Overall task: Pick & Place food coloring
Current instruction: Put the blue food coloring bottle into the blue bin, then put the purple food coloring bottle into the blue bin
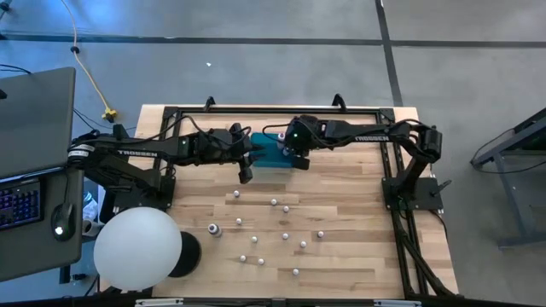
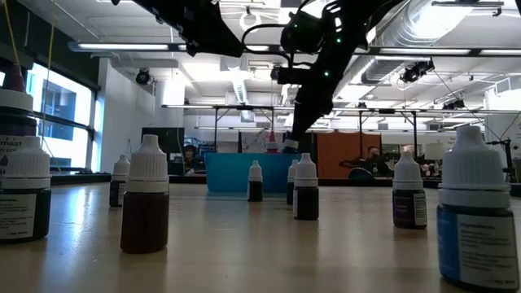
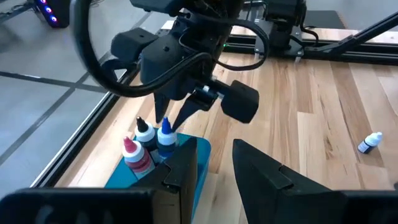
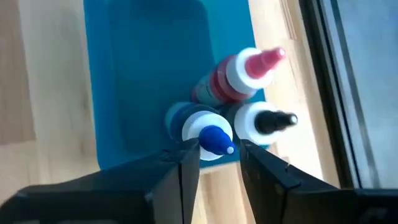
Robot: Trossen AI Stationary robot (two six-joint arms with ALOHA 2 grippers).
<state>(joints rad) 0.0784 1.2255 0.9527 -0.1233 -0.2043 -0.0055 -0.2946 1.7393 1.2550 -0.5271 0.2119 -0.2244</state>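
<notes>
Fingers of the right gripper (image 4: 214, 163) stand narrowly apart on either side of a blue-tipped bottle (image 4: 205, 130) inside the teal box (image 4: 143, 74), close to its cap; whether they still press it cannot be told. Two more bottles stand touching it in the box's corner: a red-tipped bottle (image 4: 239, 78) and a black-tipped bottle (image 4: 261, 123). High above one side of the box, the left gripper (image 3: 214, 168) hangs with its fingers apart and nothing between them. More food coloring bottles (image 1: 285, 234) stand scattered on the table (image 1: 358, 256), well apart from the box. This looks like the placing step for the blue bottle; next, the right arm would need to rise clear without toppling the three, then fetch another.
</notes>
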